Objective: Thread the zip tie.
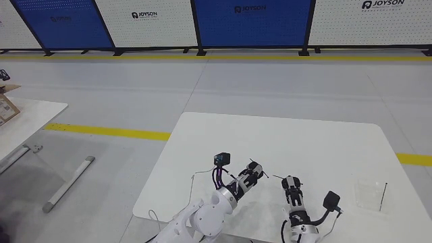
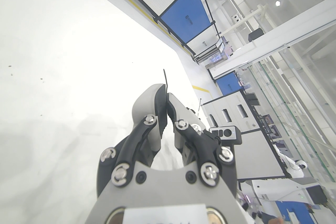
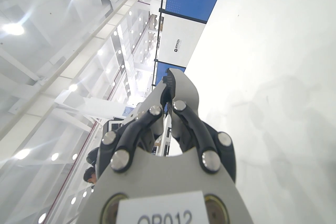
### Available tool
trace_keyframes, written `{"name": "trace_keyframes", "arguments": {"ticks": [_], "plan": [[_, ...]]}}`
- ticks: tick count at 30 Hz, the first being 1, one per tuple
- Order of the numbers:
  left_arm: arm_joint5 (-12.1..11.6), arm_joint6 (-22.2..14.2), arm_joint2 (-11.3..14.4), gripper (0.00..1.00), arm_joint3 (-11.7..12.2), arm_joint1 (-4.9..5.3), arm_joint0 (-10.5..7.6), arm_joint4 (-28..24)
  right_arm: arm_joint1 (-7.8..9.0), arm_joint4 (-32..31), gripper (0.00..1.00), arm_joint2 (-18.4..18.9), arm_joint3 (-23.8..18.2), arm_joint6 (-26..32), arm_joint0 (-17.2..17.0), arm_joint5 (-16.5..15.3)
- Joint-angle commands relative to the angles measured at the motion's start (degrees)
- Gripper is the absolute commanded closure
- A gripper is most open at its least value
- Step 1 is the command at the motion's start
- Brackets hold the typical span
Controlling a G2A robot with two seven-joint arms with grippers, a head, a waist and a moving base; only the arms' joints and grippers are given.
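Now, left pincer (image 2: 167,95): fingers pressed together on the zip tie (image 2: 165,78), held low over the near part of the table (image 1: 270,135).
Zip tie: a thin black strip, off the table, with a short end standing out past the left fingertips. From above, fine black ends show on both sides of that pincer.
Right pincer (image 3: 168,83): fingers together, sitting just beside the left one on the robot's right, also near the front edge of the table.
Relation that matters: the tie lies to the left of the right pincer, close but apart from it. Its long axis seems to run roughly across from one pincer toward the other. The left arm holds it, and the right arm is the one that would have to meet the free end.
Likely next need: my guess is that tail and head must be lined up end-on, which leaves little room for a tilt in the strip.
Hard to make out: I can't find the tie's head and slot, can't tell if the strip is bent into a loop, and can't see whether anything is pinched between the right fingers.
Clear box (image 1: 368,192): well apart on the right of the table, with a thin dark stick at its side, possibly another tie.
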Motion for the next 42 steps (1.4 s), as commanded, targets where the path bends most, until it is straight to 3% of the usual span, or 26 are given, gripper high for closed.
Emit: {"name": "trace_keyframes", "arguments": {"ticks": [1, 6, 33, 42], "plan": [[0.0, 0.0, 0.0, 1.00, 0.0, 0.00, 0.00, 0.0, -0.06, -0.6, 1.00, -0.1, 0.0, 0.7, 0.3, 1.1], [0.0, 0.0, 0.0, 1.00, 0.0, 0.00, 0.00, 0.0, -0.40, -1.7, 1.00, -0.8, 0.1, 1.5, 0.9, 2.9], [0.0, 0.0, 0.0, 1.00, 0.0, 0.00, 0.00, 0.0, -1.68, -3.8, 1.00, -1.1, 0.8, 1.4, 1.4, 4.4], [0.0, 0.0, 0.0, 1.00, 0.0, 0.00, 0.00, 0.0, -1.94, -4.0, 1.00, -0.5, 0.7, 1.4, 0.7, 3.6]]}}
